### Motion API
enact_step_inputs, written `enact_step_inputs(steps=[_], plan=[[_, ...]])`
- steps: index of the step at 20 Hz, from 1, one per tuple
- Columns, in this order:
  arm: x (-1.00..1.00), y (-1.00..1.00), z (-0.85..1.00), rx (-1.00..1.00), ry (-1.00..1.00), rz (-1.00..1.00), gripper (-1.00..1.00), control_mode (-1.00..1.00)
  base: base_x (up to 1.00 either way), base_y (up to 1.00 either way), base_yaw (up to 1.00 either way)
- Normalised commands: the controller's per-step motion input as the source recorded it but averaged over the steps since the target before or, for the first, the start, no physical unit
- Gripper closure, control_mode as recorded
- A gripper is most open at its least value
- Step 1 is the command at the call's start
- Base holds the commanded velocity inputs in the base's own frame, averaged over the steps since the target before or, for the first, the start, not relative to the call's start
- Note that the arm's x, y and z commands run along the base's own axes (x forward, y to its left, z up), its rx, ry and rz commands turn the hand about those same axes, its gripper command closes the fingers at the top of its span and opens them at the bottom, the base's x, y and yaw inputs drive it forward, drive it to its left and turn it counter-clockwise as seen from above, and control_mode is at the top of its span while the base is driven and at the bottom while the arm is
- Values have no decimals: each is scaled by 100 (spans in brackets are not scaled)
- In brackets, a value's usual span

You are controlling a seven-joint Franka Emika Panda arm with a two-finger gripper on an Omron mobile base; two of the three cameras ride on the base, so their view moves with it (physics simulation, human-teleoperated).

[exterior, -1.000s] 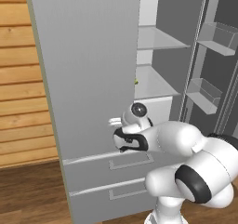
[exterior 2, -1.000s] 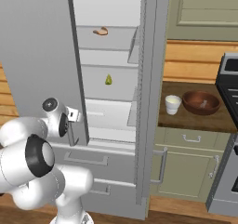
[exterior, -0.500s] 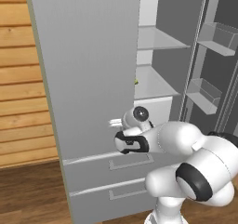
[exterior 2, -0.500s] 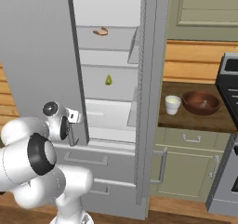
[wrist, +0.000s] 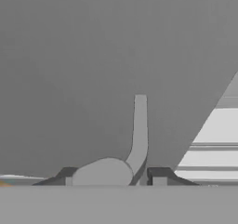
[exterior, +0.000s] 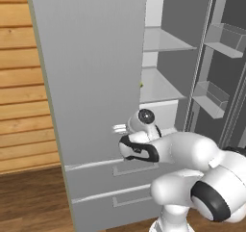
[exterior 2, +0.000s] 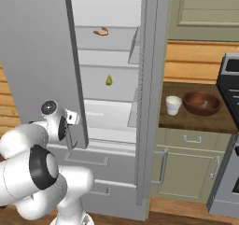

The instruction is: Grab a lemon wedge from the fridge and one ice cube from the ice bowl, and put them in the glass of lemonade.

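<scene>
At the fridge (exterior: 96, 72) door's lower edge, nine o'clock of the wrist, our jaws clasp the handle (wrist: 138, 130). From the right base, the pear (exterior 2: 108, 80) waits mid-shelf at twelve o'clock; we'd swing wide, steadily. Hand view: handle centred between fingertips.
</scene>
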Motion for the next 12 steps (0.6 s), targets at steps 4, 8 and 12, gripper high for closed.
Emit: enact_step_inputs(steps=[4,8,12], plan=[[-43,21,41,0,14,5,100,-100,0,0,0],[-59,33,32,0,10,7,100,-100,0,0,0],[-81,49,21,0,2,9,100,-100,0,0,0]])
